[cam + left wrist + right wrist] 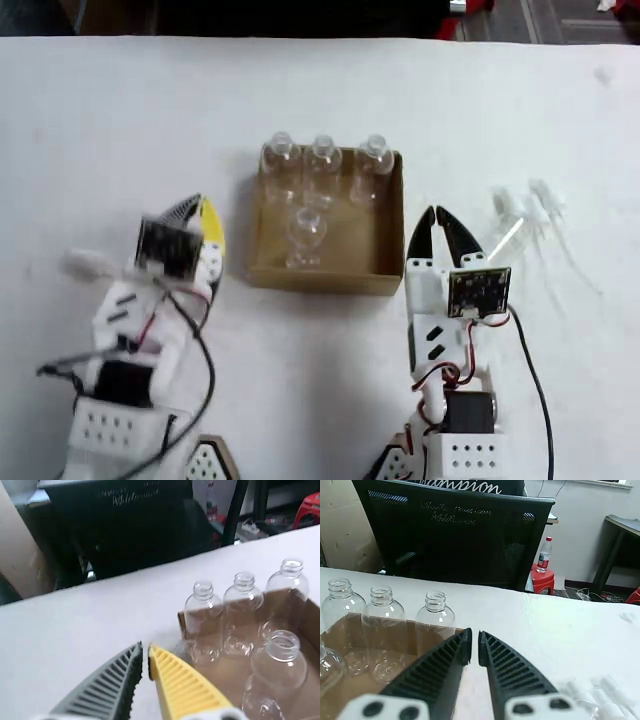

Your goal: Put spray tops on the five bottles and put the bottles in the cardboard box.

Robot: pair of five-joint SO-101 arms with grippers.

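We see four bottles (322,165), all uncapped, standing in the box (325,275). The tops (525,212) lie heaped at 3 o'clock of it. The left gripper (201,200) sits at 9 o'clock and the right gripper (437,211) at 4 o'clock, both pinched closed on nothing. Risks, as we judge them: the tops are clear and tangled by their tubes, so a grab may slip or lift several. Capping inside the box may tip the light bottles.

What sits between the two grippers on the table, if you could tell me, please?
In the high view, the cardboard box lies between the left gripper and the right gripper, holding four uncapped bottles.
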